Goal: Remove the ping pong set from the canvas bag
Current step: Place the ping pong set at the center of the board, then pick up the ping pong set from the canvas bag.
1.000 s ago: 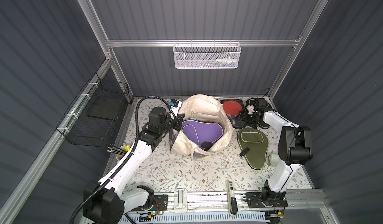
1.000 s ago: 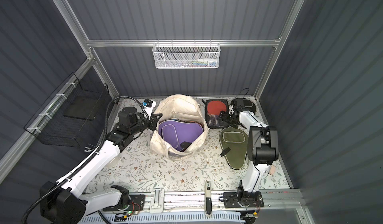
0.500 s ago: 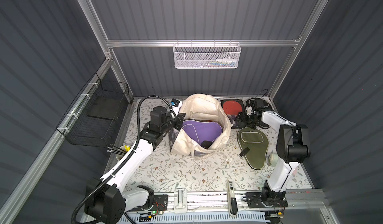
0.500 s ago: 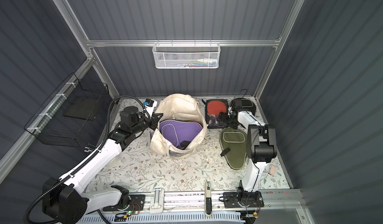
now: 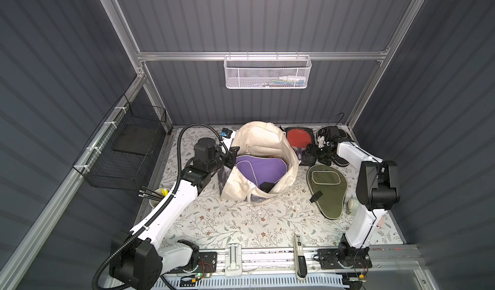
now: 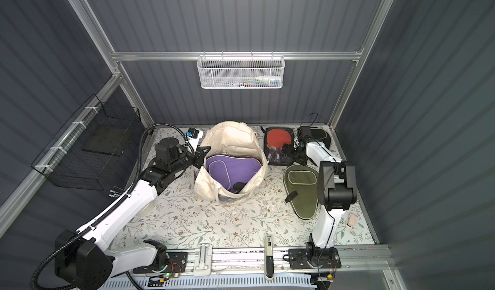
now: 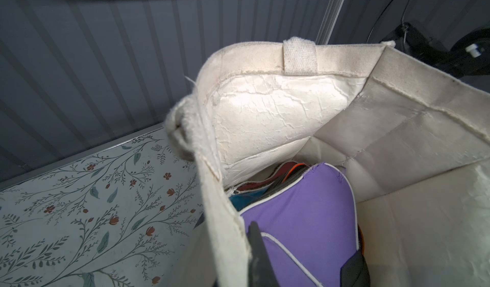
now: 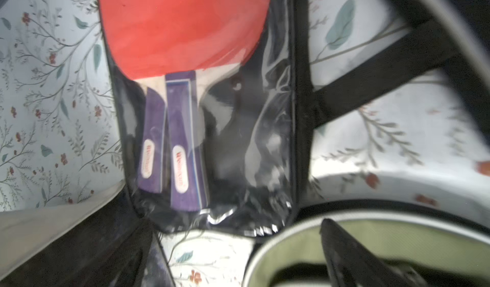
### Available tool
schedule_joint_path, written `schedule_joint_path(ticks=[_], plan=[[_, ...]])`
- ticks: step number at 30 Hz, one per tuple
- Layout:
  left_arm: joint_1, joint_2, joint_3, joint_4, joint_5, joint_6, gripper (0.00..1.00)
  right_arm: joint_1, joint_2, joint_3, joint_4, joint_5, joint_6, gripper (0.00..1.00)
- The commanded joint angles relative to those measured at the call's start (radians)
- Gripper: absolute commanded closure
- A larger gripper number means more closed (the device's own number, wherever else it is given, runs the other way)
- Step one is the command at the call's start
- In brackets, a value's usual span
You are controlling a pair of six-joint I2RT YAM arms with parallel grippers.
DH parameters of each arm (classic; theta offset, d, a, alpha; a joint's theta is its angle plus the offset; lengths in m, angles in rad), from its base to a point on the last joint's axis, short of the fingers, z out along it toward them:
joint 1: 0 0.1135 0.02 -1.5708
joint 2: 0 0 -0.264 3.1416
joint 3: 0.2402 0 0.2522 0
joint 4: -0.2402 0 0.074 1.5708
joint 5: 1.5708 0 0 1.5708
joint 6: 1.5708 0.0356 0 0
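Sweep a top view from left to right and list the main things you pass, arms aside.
In order: black wire basket → canvas bag → red paddle pack → olive paddle case.

Mouth of the canvas bag (image 5: pixel 257 138) gapes over the purple case (image 5: pixel 259 168); olive case (image 5: pixel 326 186) and paddle pack (image 5: pixel 298 138) crowd its right side
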Motion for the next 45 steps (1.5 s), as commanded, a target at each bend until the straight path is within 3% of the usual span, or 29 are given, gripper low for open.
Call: schedule_joint_path(ticks=[1, 7, 14, 19, 24, 27, 32, 45], plan=[[-0.003, -0.04, 0.041, 0.004, 0.02, 0.025, 1.0, 0.001, -0.16, -0.022, -0.092, 0.072, -0.067, 0.01], [-0.002, -0.099, 0.072, -0.007, 0.015, 0.039, 1.0, 0.091, -0.462, -0.054, -0.202, 0.056, -0.219, 0.01], [-0.003, -0.131, 0.085, 0.004, 0.071, 0.006, 1.0, 0.372, -0.766, -0.049, -0.284, 0.041, -0.29, 0.01], [-0.003, -0.132, 0.153, -0.042, 0.073, 0.023, 1.0, 0.543, -0.862, -0.057, -0.328, 0.055, -0.299, 0.01], [-0.003, -0.103, 0.246, -0.07, 0.09, 0.052, 1.0, 0.729, -0.84, -0.047, -0.358, 0.107, -0.338, 0.01], [-0.003, -0.086, 0.293, -0.081, 0.094, 0.062, 1.0, 0.787, -0.796, -0.045, -0.349, 0.112, -0.358, 0.01], [-0.003, -0.086, 0.297, -0.091, 0.094, 0.06, 1.0, 0.825, -0.686, -0.043, -0.302, 0.102, -0.39, 0.01], [-0.003, -0.161, 0.07, 0.0, 0.088, 0.0, 1.0, 0.828, -0.391, 0.079, -0.157, 0.061, -0.421, 0.01]])
